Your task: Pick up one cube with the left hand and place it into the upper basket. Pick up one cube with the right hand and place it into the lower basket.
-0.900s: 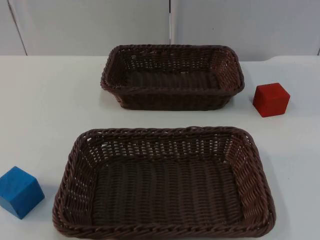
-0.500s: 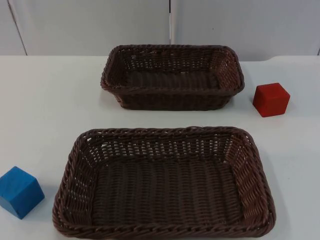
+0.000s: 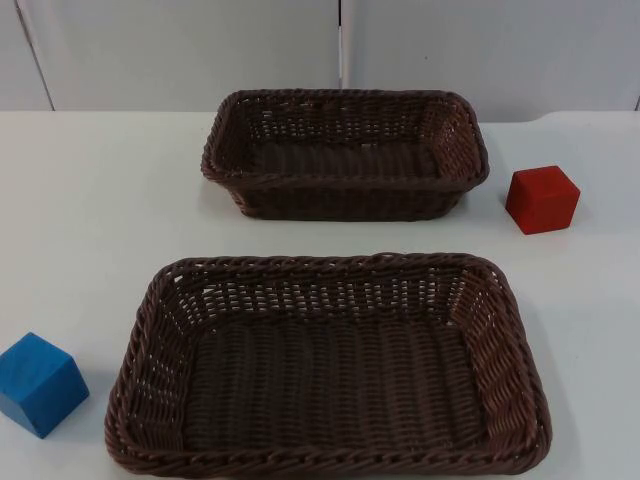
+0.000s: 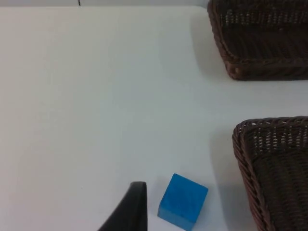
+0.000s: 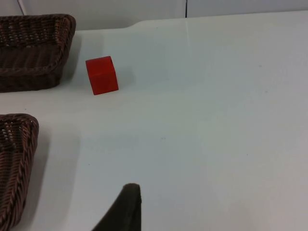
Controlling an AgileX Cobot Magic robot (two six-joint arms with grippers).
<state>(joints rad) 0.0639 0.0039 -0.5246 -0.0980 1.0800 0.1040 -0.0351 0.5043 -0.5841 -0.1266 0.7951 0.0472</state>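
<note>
A blue cube (image 3: 40,383) rests on the white table left of the lower basket (image 3: 330,264). A red cube (image 3: 541,199) sits to the right of the upper basket (image 3: 345,98). Both dark brown wicker baskets are empty. In the left wrist view my left gripper (image 4: 137,202) hovers over the table just beside the blue cube (image 4: 183,201), apart from it. In the right wrist view my right gripper (image 5: 127,204) hangs above bare table, well back from the red cube (image 5: 101,75). Neither cube is held.
The grey partition wall (image 3: 180,50) closes the table behind the upper basket. Open white table (image 3: 90,200) lies left of the upper basket and around the red cube. Basket rims (image 4: 240,144) (image 5: 29,139) stand close to each cube.
</note>
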